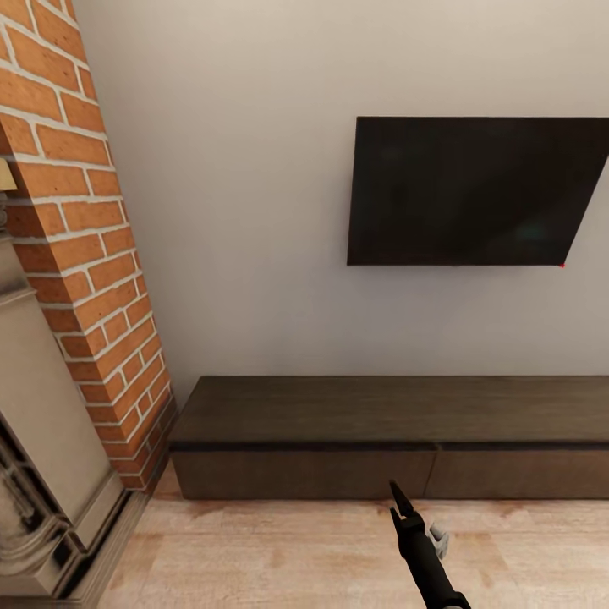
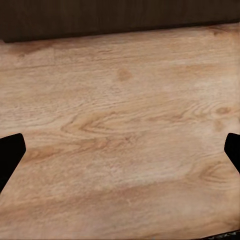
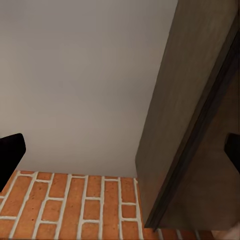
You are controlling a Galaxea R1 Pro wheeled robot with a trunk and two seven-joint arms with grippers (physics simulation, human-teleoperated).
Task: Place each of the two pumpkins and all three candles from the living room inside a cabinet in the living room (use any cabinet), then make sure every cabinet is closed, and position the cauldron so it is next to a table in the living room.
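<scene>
Your left jaws [image 2: 120,155] stand spread wide with nothing between them: the left wrist view shows the two dark fingertips at opposite edges, bare wood floor [image 2: 125,125] beneath, and the dark base of the cabinet [image 2: 100,17] beyond. Your right jaws [image 3: 120,150] are likewise released and empty, fingertips apart at the frame edges, looking along the cabinet's side toward the pale wall [image 3: 80,70] and the brick fireplace [image 3: 75,205].

In the head view, one dark arm [image 1: 423,550] reaches up from the lower edge toward the cabinet front — which arm it is, I cannot tell.

The cabinet runs low along the wall under a wall-mounted television [image 1: 474,190], just right of the fireplace. Its two visible drawer fronts sit flush — closed, top bare.

Progress, as judged: nothing is held and no pumpkin, candle or cauldron can be confirmed as stowed or placed. You appear to be positioned to open a drawer. Fetching, stowing, closing and the cauldron placement all look outstanding.
</scene>
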